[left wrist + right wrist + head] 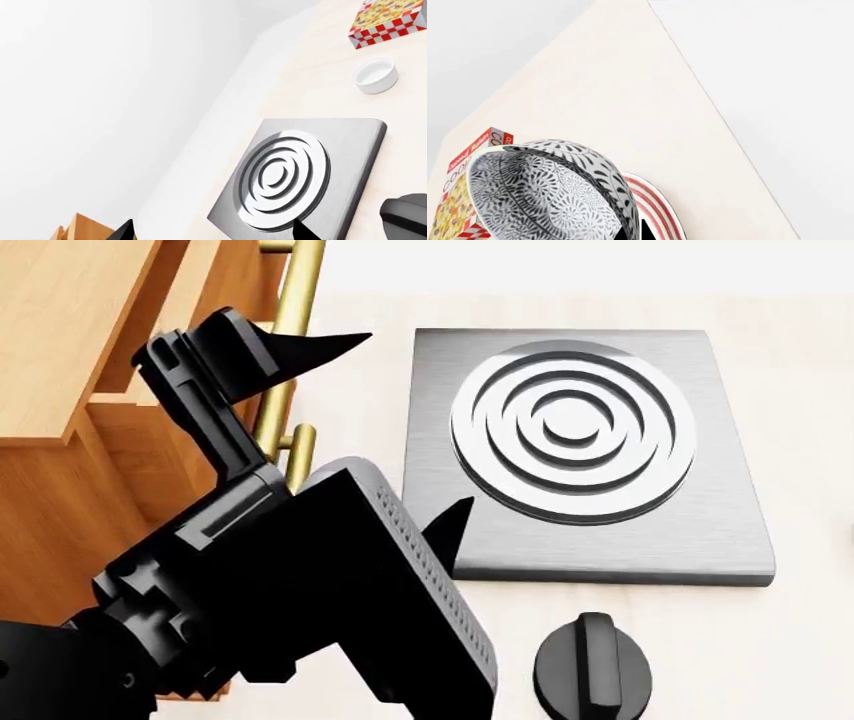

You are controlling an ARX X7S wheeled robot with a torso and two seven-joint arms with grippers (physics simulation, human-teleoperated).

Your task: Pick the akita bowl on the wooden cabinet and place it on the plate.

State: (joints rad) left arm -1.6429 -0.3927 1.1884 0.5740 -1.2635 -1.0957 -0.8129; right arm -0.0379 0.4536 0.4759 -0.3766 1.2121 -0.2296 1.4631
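The akita bowl (540, 195), white with a dense black leaf pattern, sits in the lower left of the right wrist view, tipped so its inside faces the camera. My right gripper (632, 233) is shut on its rim, one dark finger on each side of the wall. Just behind the bowl lies the plate (657, 205), white with red rings; I cannot tell whether they touch. The wooden cabinet (67, 330) stands at the left in the head view. My left gripper (411, 420) hangs open and empty beside it; the right gripper is outside the head view.
A grey burner slab with raised rings (587, 440) lies on the pale counter, with a black knob (594, 665) in front of it. Brass handles (300, 280) line the cabinet. A small white dish (375, 75) and a red-checked cookie box (387, 22) sit farther along.
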